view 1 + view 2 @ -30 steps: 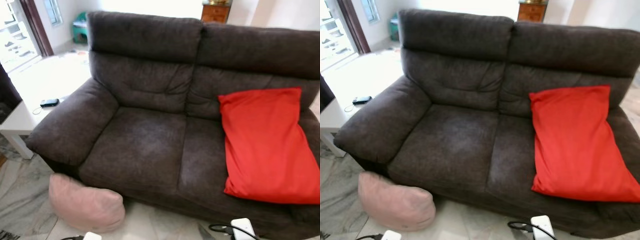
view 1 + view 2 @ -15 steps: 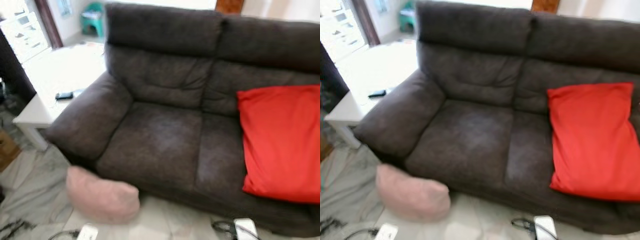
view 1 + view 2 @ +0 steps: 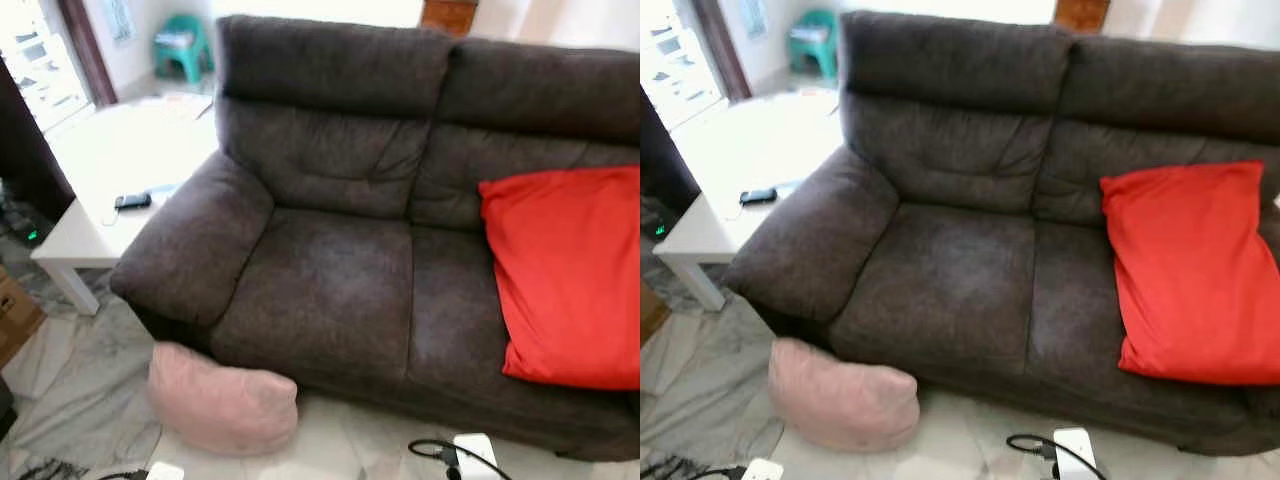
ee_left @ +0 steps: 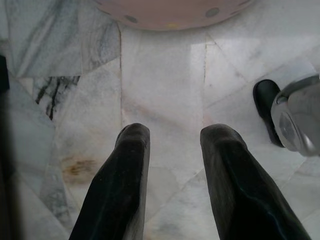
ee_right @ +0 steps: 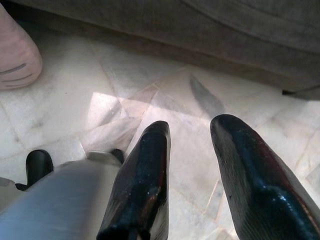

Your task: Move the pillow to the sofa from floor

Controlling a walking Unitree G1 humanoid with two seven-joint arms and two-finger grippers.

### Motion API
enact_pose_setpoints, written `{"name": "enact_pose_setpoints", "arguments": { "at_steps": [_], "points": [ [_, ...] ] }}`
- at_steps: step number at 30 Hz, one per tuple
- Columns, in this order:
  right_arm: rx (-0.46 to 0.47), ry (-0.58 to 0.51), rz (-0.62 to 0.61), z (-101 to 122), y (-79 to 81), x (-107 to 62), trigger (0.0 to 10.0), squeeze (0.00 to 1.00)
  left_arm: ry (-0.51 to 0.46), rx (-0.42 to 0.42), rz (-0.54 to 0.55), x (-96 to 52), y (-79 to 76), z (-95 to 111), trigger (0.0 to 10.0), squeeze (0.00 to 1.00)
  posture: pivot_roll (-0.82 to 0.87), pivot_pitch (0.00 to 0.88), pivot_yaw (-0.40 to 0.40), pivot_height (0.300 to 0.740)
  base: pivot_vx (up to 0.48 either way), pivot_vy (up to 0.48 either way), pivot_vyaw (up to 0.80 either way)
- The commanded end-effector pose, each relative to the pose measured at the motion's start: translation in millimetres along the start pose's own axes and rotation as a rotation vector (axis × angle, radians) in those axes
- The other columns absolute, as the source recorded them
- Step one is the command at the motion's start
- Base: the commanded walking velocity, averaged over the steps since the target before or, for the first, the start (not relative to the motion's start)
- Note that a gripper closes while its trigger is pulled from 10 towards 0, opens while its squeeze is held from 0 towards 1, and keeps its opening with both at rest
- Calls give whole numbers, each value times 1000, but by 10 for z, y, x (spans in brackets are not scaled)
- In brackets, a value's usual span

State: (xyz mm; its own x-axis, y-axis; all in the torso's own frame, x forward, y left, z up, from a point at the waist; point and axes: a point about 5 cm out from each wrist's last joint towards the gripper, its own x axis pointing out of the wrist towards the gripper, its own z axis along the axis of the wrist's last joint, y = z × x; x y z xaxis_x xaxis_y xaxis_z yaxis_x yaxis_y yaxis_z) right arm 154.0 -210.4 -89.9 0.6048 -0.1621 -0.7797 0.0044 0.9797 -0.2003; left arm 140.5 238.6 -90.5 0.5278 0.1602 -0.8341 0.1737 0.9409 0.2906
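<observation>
Both grippers are hanging idle over the marble floor (image 4: 165, 90): the left gripper (image 4: 172, 137) is pointing down with its fingers apart and nothing between them, and the right gripper (image 5: 192, 132) is likewise spread and empty near the sofa's base. A pink pillow (image 3: 222, 398) is lying on the floor, touching the front of the dark brown sofa (image 3: 330, 290) below its left armrest. A red pillow (image 3: 565, 275) is leaning on the sofa's right seat. A white side table (image 3: 110, 170) is standing beside the armrest, carrying a small black device (image 3: 132, 201).
</observation>
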Motion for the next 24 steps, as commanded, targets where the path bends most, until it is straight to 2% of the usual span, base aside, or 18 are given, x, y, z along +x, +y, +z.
{"name": "enact_pose_setpoints", "arguments": {
  "at_steps": [1, 11, 24],
  "points": [
    [2, 20, -7, -45, -31, -9, 10000, 0, 5, -6, -6, -1, -36, -11, 10000, 0, -22, 39, 15, 740, 0, 307, 0],
    [1, 24, -10, -54, -112, -11, 10000, 0, -11, -3, -21, 5, -97, 28, 10000, 0, -22, 26, 11, 740, 0, 309, 0],
    [3, 28, -6, -56, -87, -10, 10000, 0, -37, -12, -20, 17, -115, 96, 10000, 0, -19, 53, 4, 740, 0, 309, 0]
  ]
}}
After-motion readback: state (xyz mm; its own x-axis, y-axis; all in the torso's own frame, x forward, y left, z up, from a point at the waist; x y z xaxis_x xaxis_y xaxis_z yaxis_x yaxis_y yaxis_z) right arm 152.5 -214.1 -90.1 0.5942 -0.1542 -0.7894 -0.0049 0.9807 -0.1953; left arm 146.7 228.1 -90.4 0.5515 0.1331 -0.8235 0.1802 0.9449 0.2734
